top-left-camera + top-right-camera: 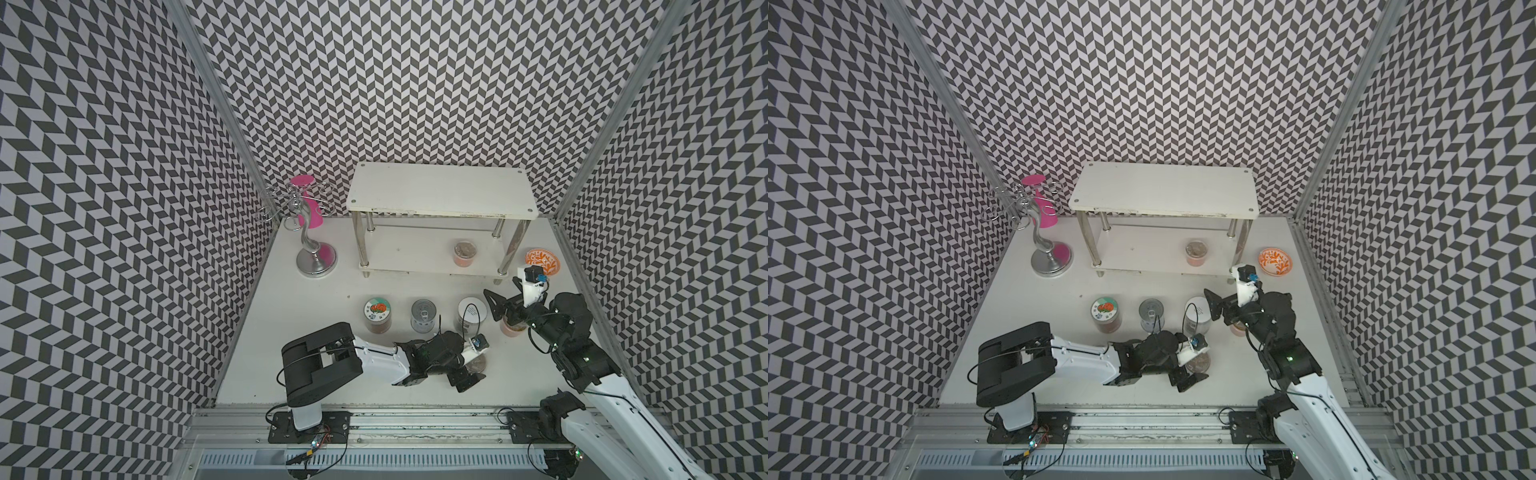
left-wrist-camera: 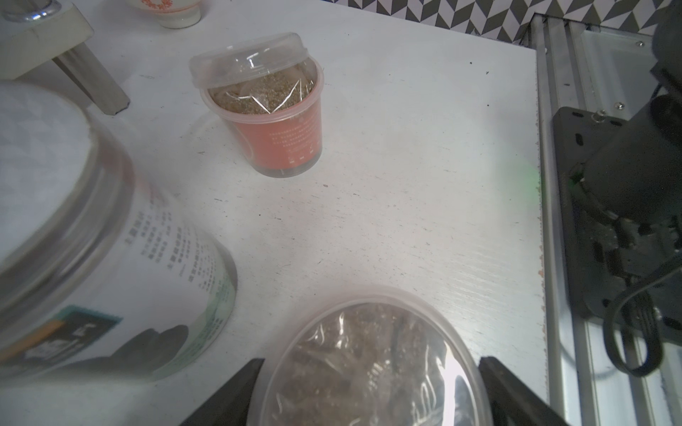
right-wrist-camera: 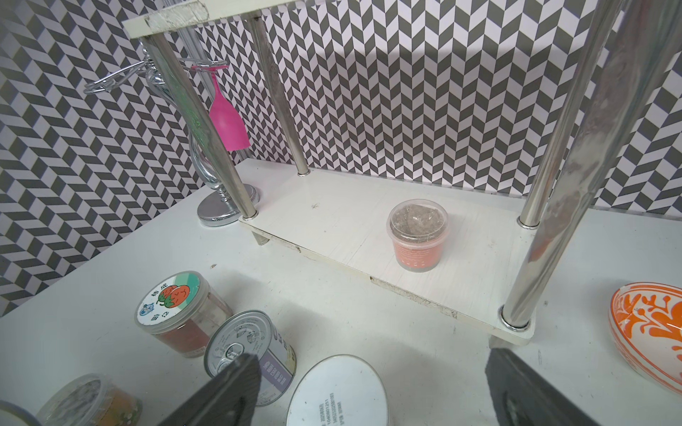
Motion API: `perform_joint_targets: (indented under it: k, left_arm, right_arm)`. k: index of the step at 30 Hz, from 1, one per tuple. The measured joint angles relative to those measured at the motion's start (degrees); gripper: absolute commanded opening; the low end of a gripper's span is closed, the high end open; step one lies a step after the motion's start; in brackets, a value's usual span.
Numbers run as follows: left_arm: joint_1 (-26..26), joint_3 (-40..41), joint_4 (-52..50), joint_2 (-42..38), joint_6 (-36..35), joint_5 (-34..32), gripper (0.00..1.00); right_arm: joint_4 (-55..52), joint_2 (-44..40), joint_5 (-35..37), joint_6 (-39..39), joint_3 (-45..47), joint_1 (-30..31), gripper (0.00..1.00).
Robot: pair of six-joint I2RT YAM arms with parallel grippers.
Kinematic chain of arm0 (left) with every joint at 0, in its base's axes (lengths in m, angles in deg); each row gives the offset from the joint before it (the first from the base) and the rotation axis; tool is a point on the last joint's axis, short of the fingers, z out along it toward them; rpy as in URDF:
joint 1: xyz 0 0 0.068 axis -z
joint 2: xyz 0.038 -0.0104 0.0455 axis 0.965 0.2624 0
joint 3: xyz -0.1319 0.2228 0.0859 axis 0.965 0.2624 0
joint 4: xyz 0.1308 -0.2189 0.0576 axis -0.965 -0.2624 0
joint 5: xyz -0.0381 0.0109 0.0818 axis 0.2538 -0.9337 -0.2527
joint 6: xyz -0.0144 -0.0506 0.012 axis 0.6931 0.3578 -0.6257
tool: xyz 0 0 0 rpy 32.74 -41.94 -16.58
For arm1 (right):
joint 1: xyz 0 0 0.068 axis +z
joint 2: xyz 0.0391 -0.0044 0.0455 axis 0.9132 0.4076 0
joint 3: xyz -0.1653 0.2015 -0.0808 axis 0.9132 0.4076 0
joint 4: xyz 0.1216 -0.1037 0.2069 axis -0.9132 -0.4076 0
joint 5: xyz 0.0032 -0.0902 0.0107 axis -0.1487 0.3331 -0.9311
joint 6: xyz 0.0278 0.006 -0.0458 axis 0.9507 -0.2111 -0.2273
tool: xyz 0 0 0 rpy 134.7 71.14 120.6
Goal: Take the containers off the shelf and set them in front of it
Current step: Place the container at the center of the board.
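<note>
From where I stand, the left gripper (image 2: 369, 391) sits low over a tub (image 2: 369, 350) on the table, at 6 o'clock of the white-lidded jar (image 1: 472, 312); its fingers (image 2: 228, 398) stand apart, one on each side of the lid and about as wide as the lid itself; whether either touches the rim I cannot tell. It looks like a letting-go, so the clean way out is straight up, without dragging the lid; the neighbouring tub (image 2: 269, 110) has its lid askew, which suggests these lids come off easily. The right gripper (image 3: 371, 357) hangs wide open and empty, facing the shelf (image 3: 332, 221); the last tub (image 3: 417, 239) stands on the lower board, toward its 3 o'clock end; I'd go in low between the chrome legs (image 3: 535, 265) and pinch the tub's wall beneath the lid. The tin (image 1: 424, 316) and picture-lid jar (image 1: 377, 315) stand at 6 o'clock of the shelf.
</note>
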Motion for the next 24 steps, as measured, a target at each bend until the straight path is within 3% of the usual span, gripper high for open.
perform_joint_targets:
  k: [7, 16, 24]
  left_arm:
    - [0.0, 0.0, -1.8, -2.0, 0.0, -0.4, 1.0]
    - [0.0, 0.0, -7.8, -13.3, 0.1, -0.6, 1.0]
    - [-0.8, 0.2, -14.8, -22.2, 1.4, -1.4, 1.0]
  right_arm:
    - [0.3, 0.9, -0.6, 1.0, 0.0, 0.0, 1.0]
    - [3.0, 8.1, -2.6, 3.9, -0.3, 0.1, 1.0]
    - [8.0, 18.3, 3.1, 10.0, -2.3, 4.0, 1.0]
